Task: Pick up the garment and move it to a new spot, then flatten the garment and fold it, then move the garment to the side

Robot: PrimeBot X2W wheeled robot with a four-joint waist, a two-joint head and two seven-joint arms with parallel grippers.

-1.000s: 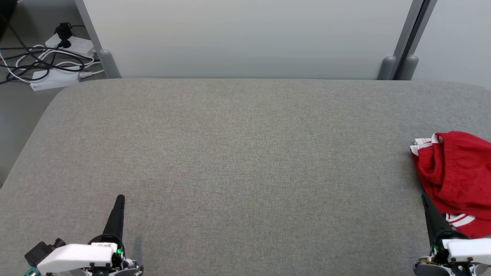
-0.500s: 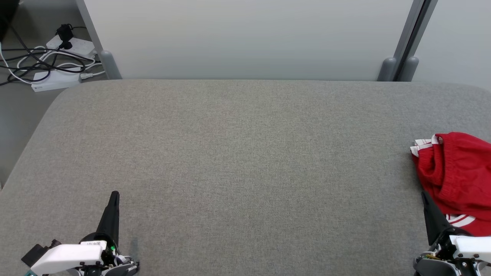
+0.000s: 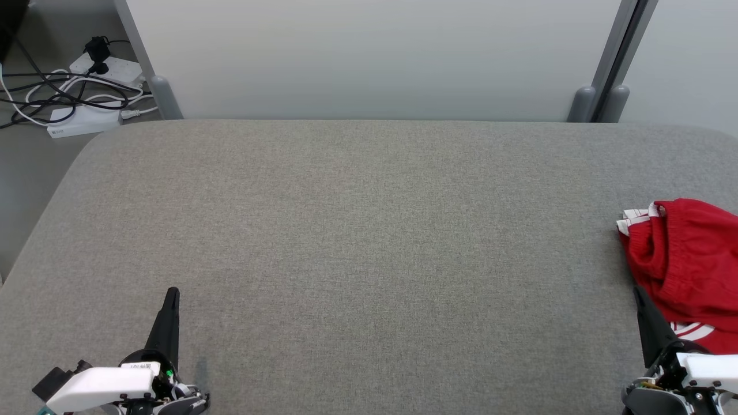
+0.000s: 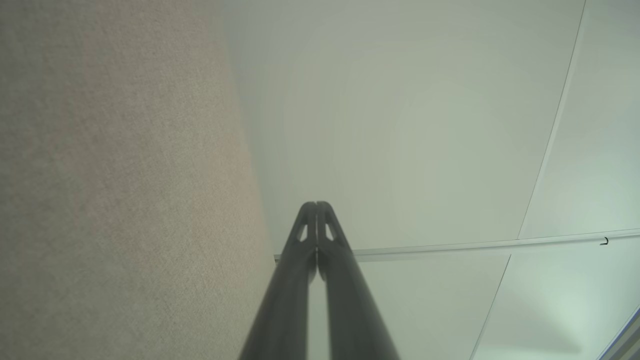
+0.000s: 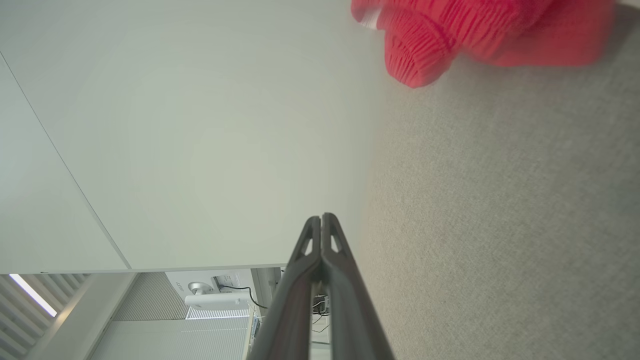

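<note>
Head view: looks down on a grey cloth table; a pale partition stands behind its far edge.
Garment: red with white-striped trim, bunched in a heap on the table at the right edge of the head view, partly cut off by the frame.
Left gripper: low at the left of the head view, over the near part of the table, pointing away from the robot; well apart from the garment.
Left jaws: closed, tip against tip, nothing between them.
Left wrist view: the two dark fingers meet at their tips; table cloth lies to their left, pale partition panels to their right.
Right gripper: low at the right of the head view, its tip just beside the garment's near left edge.
Right jaws: closed, tips pressed together, holding nothing.
Right wrist view: the garment sits blurred at the top right, a gathered, ribbed fold nearest the gripper; bare table cloth lies between it and the closed tips, so they are apart.
Floor: at the upper left of the head view, beside the table, with white power strips and tangled black and white cables on it.
</note>
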